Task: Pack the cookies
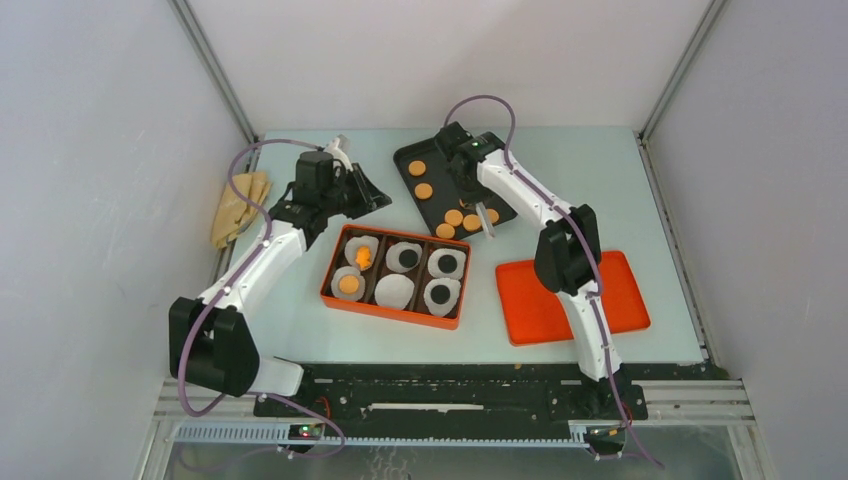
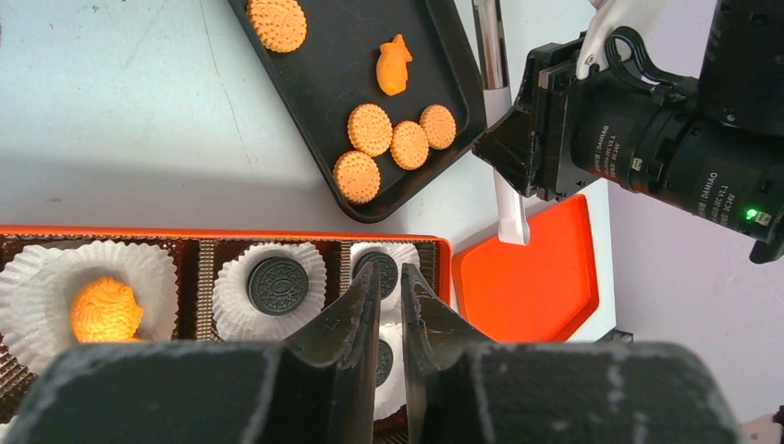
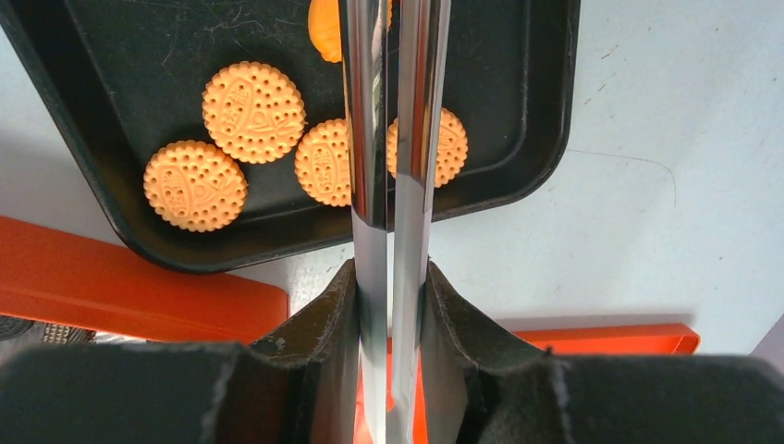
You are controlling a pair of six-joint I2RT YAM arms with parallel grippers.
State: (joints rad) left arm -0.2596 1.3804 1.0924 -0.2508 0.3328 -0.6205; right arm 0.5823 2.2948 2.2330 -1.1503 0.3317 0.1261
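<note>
Holds metal tongs (image 3: 370, 139) in the right claw (image 3: 389, 273), jaws pressed tight on both blades, above the near corner of the black tray (image 2: 324, 83) at the far centre of the tabletop (image 1: 300, 330). Cannot tell whether the blades touch anything.

Keeps the left claw (image 2: 389, 270) only a narrow slit apart, gripping nothing, above the middle of the far edge of the orange box (image 1: 395, 312).

Cookies in two places: round orange ones (image 2: 409, 145) and a fish-shaped one (image 2: 394, 65) loose on the tray. Others sit in five of the box's six white paper liners (image 2: 236, 310): an orange fish (image 2: 106, 310), one round orange (image 1: 348, 284), three dark rounds (image 2: 277, 286).

Orange lid (image 2: 527, 287) just right of the box. Yellow cloth (image 1: 240, 205) at the far left edge.
</note>
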